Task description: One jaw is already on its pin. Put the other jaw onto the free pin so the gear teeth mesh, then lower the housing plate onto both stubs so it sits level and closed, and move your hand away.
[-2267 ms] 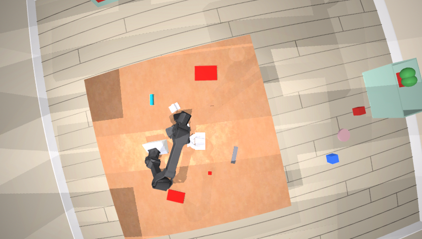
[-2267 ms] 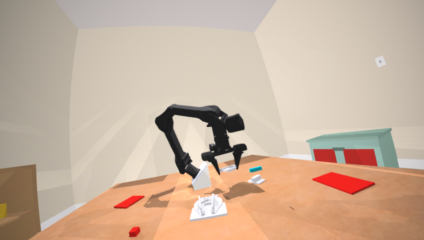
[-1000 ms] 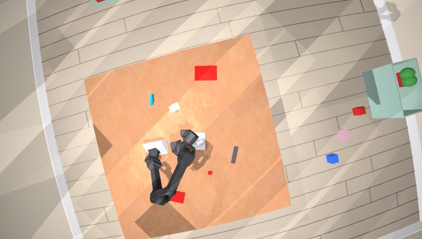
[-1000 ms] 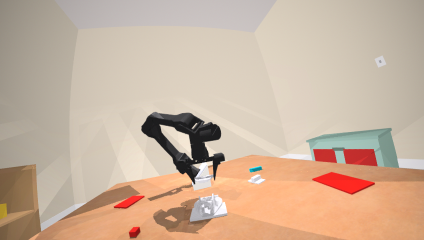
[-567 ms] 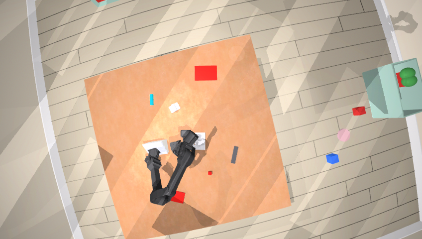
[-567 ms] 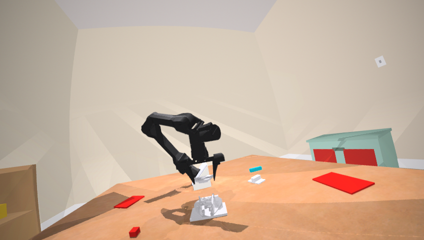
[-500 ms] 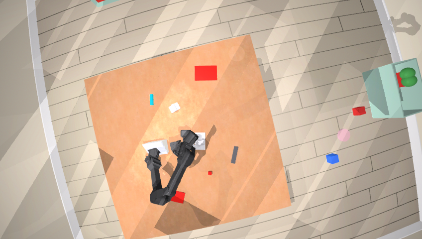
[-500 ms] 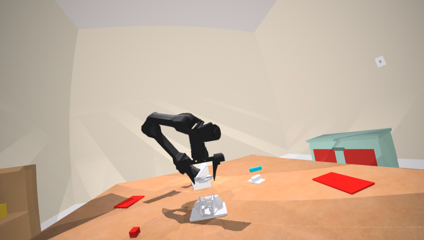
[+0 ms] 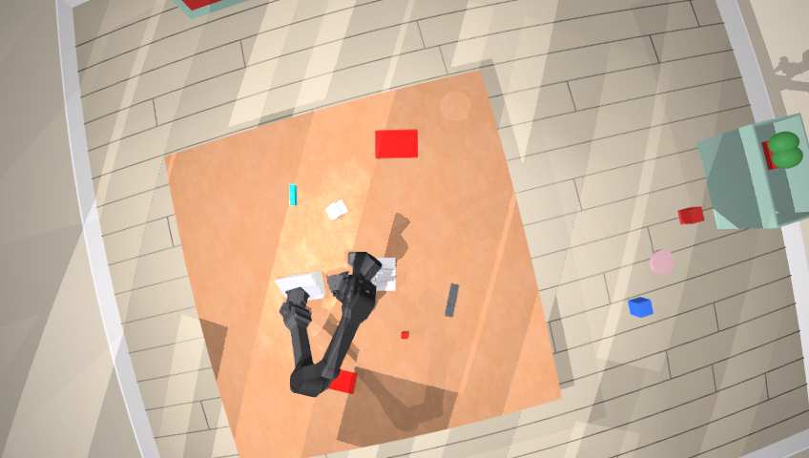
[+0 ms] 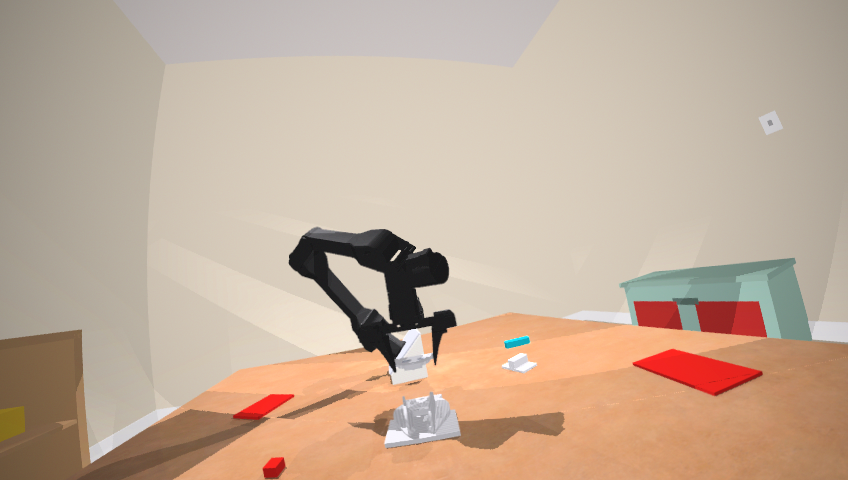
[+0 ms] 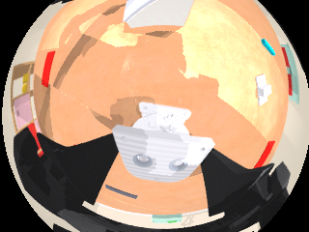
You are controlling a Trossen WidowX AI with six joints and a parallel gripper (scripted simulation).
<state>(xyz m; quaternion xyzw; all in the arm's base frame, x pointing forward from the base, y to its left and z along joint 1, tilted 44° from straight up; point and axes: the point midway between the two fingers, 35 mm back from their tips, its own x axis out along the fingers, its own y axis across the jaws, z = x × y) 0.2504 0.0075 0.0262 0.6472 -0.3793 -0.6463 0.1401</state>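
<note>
Black arm (image 9: 350, 318) (image 10: 343, 292), angular links, rounded wrist housing (image 9: 363, 265) (image 10: 431, 268); black jaws, tapering to points.
</note>
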